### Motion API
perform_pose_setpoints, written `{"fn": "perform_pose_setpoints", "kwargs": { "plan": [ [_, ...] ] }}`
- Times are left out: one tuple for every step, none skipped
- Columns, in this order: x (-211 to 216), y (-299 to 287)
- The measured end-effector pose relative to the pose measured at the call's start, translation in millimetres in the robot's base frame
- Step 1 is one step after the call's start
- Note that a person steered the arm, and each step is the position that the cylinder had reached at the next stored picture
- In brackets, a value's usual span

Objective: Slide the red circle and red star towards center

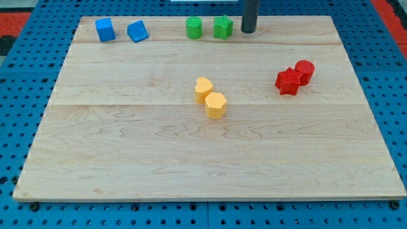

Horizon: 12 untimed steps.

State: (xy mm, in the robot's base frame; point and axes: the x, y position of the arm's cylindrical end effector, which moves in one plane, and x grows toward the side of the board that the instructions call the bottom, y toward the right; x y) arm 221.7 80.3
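Over at eleven o'clock on the bench (pixel 127 159) sit a blue cube (pixel 105 29) and a blue wedge-like block (pixel 137 31). At twelve, a green cylinder (pixel 194 28) and a green star (pixel 222 27), with my tip (pixel 248 30) just beside that star. No fingers here, only the rod, touching nothing. Dead centre, two yellow blocks (pixel 210 97). At three o'clock, the red star (pixel 289 81) and red circle (pixel 304 71), touching, not yet pushed inward: the job looks unstarted.
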Motion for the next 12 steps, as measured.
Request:
{"fn": "perform_pose_setpoints", "kwargs": {
  "plan": [
    [-1.1, -58.3],
    [1.2, -134.1],
    [1.1, -170.6],
    [1.3, -159.7],
    [3.9, -49.1],
    [3.7, 61.0],
    [3.6, 157.6],
    [-1.7, 252.3],
    [12.0, 262.6],
    [80.4, 209.7],
    [135.6, 128.7],
    [151.0, 54.8]
  ]
}}
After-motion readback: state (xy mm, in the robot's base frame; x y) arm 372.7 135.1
